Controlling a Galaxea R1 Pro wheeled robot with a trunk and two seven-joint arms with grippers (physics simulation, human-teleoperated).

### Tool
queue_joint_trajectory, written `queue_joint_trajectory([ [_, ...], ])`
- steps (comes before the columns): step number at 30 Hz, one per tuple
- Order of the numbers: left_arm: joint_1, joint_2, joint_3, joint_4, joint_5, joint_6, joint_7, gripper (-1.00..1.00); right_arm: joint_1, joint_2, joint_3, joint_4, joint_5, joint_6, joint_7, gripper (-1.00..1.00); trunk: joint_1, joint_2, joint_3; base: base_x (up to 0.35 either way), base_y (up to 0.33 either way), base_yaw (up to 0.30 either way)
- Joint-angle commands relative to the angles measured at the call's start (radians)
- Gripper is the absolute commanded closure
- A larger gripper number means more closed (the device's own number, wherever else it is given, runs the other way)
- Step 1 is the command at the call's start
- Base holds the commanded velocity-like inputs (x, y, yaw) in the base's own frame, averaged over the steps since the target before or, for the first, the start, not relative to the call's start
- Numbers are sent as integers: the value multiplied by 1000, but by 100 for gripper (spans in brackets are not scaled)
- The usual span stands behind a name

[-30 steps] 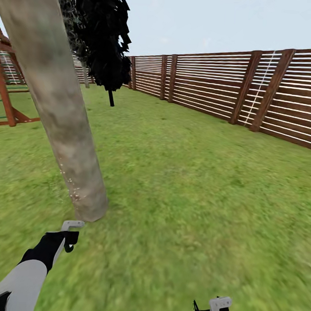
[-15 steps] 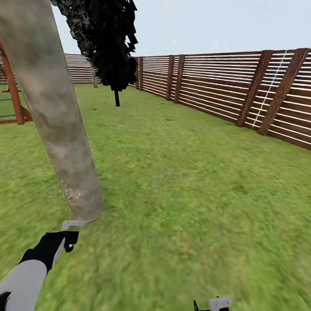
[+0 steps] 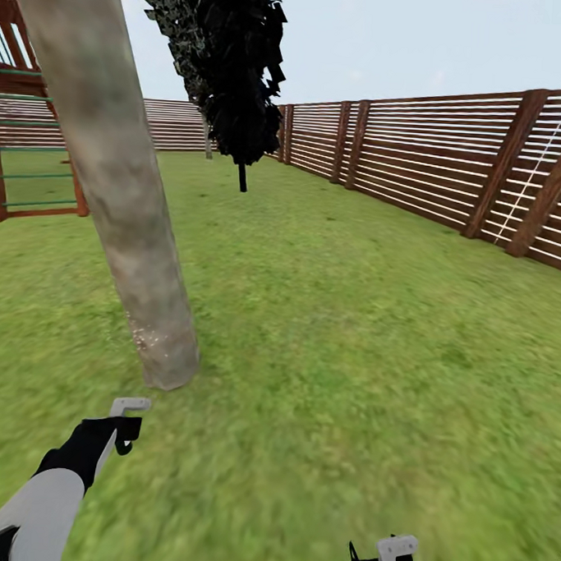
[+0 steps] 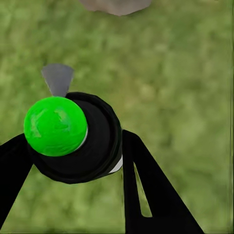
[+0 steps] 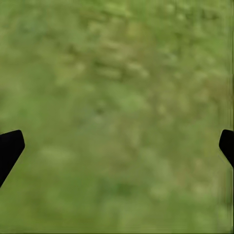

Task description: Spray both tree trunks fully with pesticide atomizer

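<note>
In the head view a thick pale grey-brown tree trunk [image 3: 124, 198] leans up from the lawn at left, with pale speckles near its base. My left gripper [image 3: 123, 427] hovers just in front of that base, shut on the pesticide atomizer [image 3: 131, 406], whose light nozzle points toward the trunk. The left wrist view shows the atomizer [image 4: 92, 146] as a round black bottle with a bright green top and a grey nozzle, clamped in my left gripper [image 4: 73, 163]; the trunk's base [image 4: 114, 5] lies ahead. My right gripper [image 5: 117, 146] is open over grass, and its tip [image 3: 385, 559] is at the bottom edge.
A dark cypress-like tree [image 3: 238, 73] stands behind the trunk. A brown slat fence [image 3: 435, 161] runs along the right and back. A wooden play frame [image 3: 28, 144] is at far left. Open lawn [image 3: 352, 334] spreads to the right.
The whole head view has shifted, so the trunk, dark tree and fence sit further right and the play frame shows more. Both arms keep their places in the picture.
</note>
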Motion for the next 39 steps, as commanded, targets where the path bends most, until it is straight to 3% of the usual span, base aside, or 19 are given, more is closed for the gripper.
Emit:
queue_joint_trajectory([
  [1, 0, 0, 0, 0, 0, 0, -1, 100, 0, 0, 0, 0, 0, 0, 0, -100, 0, 0, 0, 82, -272, 34],
  [10, 0, 0, 1, 0, 1, 0, 0, 100, 0, 0, 0, 0, 0, 0, 0, -100, 0, 0, 0, 157, -245, 25],
  [30, 0, 0, 0, 0, 1, -2, 0, 100, 0, 1, 0, 1, 1, 0, 0, -100, 0, 0, 0, 196, -216, 274],
  [39, 0, -2, 2, 0, 1, -5, 0, 100, 0, 1, 0, 1, 1, 0, 0, -100, 0, 0, 0, 105, -260, 145],
])
